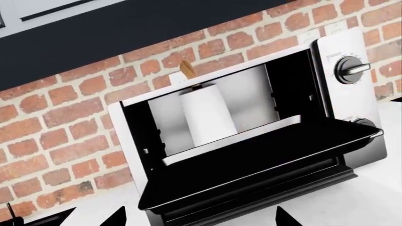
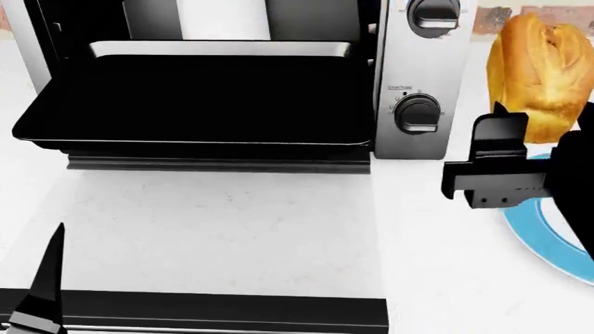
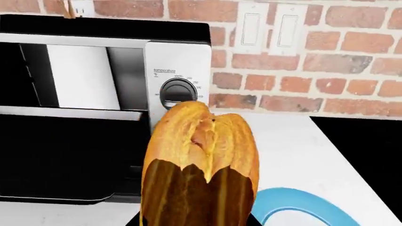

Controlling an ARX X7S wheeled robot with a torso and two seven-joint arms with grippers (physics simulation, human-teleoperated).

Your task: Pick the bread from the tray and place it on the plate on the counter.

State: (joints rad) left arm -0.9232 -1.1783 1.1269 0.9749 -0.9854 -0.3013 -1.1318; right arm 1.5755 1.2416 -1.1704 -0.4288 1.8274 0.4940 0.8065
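My right gripper (image 2: 538, 142) is shut on the bread (image 2: 538, 69), a golden loaf with a split crust, and holds it upright in the air to the right of the toaster oven, above the far edge of the blue-rimmed plate (image 2: 543, 240). The bread (image 3: 201, 169) fills the right wrist view, with the plate's rim (image 3: 301, 202) below it. The glossy black tray (image 2: 195, 97) sticks out of the oven cavity and is bare; it also shows in the left wrist view (image 1: 264, 160). My left gripper (image 1: 201, 221) is open, low in front of the tray, holding nothing.
The silver toaster oven (image 2: 418, 76) with two knobs stands at the back of the white counter (image 2: 232, 236). A paper towel roll (image 1: 207, 115) shows behind it. A brick wall with light switches (image 3: 270, 30) lies behind. A dark cooktop (image 3: 370, 146) lies right of the counter.
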